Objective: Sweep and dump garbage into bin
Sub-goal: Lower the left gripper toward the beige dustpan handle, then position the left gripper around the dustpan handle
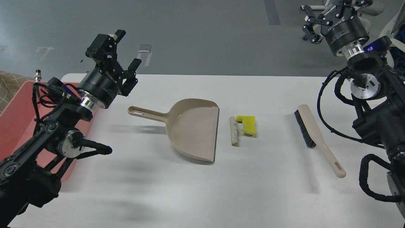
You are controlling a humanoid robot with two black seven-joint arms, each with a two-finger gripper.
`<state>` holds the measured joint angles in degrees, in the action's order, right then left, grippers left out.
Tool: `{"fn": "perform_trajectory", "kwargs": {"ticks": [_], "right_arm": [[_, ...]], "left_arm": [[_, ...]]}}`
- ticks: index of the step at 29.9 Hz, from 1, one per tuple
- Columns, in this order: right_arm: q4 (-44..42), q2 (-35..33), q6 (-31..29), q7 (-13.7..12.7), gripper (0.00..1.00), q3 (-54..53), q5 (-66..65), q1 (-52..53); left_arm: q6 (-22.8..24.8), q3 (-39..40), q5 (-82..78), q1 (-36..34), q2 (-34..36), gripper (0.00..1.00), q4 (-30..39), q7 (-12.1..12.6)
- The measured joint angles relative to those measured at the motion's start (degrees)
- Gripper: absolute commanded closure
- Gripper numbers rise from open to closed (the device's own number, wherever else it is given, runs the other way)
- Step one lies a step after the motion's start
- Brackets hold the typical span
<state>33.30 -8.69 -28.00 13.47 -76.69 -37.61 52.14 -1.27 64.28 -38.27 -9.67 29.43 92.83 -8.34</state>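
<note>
Open gap between garbage (243,127), brush (316,136).

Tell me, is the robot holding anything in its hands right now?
No. The left gripper is open and empty above the table. The right gripper holds nothing. The dustpan and brush lie untouched.

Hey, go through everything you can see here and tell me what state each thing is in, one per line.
Left gripper: open, empty, raised above the table's left end.
Right gripper: open, empty, raised at far right.
Dustpan: flat on the table, empty, mouth facing the scraps.
Yellow sponge scrap: on the table, unswept.
Off-white stick: on the table, beside the sponge scrap.
Brush: lying on the table, not held.
Pink bin: at left; inside mostly hidden by my arm.
</note>
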Motion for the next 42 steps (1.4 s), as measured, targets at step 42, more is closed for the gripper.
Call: {"fn": "perform_trajectory", "kwargs": {"ticks": [42], "right_arm": [[3.0, -1.8, 0.0, 0.0, 0.00, 0.1, 0.0, -4.1]], "left_arm": [[-10.0, -3.7, -10.2, 16.0, -15.1, 0.03, -8.1, -7.7]]}}
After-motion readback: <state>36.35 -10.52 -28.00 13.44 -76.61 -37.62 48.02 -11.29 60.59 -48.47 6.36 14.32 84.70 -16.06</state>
